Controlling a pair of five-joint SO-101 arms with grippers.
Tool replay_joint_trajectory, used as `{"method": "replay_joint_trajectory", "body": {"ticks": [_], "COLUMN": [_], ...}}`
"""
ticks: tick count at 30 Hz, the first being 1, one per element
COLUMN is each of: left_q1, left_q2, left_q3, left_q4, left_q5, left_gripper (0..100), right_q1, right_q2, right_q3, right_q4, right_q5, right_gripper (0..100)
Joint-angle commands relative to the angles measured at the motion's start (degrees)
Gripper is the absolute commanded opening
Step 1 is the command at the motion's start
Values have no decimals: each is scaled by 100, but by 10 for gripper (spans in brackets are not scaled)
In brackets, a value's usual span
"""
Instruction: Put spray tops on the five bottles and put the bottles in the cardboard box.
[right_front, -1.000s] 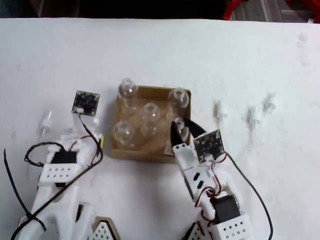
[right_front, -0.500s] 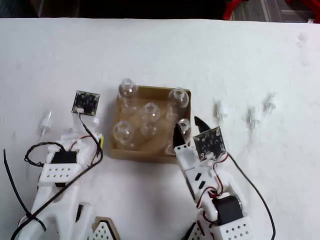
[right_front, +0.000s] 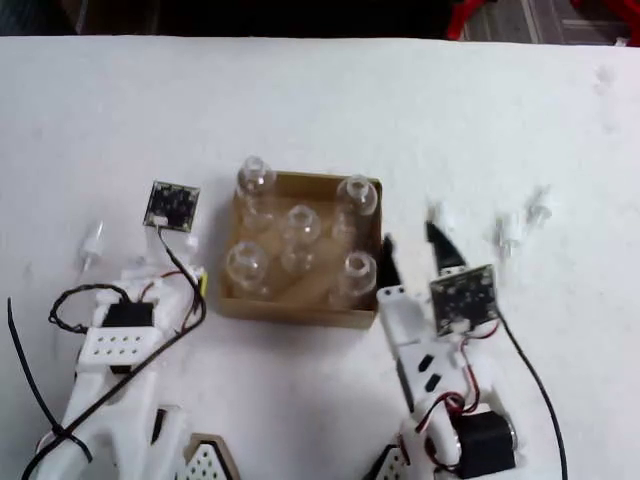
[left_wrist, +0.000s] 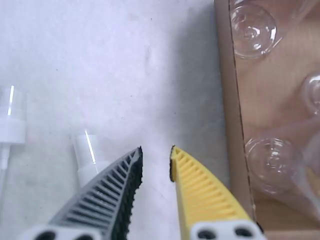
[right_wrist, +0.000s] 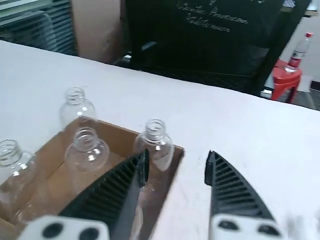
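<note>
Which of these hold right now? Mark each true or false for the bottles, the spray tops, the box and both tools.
1. All five bottles stand inside the cardboard box. True.
2. Every bottle wears a spray top. False: all the necks are open, and the spray tops lie on the table.
3. The right tool is shut on a bottle. False: it is open and empty, beside the box.
4. Spray tops lie on the table on both sides of the box. True.
5. The left tool is over the table beside the box, next to one spray top. True.
</note>
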Motion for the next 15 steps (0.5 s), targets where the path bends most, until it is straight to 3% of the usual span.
{"method": "replay_joint_trajectory", "body": {"ticks": [1, 5, 9, 15], "left_q1": [22, 22, 13, -101], "left_q2": [-13, -13, -13, -31], "left_q3": [-35, -35, -26, -26], "left_q4": [-123, -123, -105, -79], "left_q5": [18, 18, 18, 18], "left_gripper": [90, 90, 90, 90], "right_q1": [813, 1314, 1349, 1437], "right_q2": [48, 48, 48, 48], "right_q3": [-237, -229, 176, 1222], "right_q4": [48, 453, 629, -163], "right_q5": [18, 9, 9, 62], "right_gripper": [159, 159, 159, 159]}}
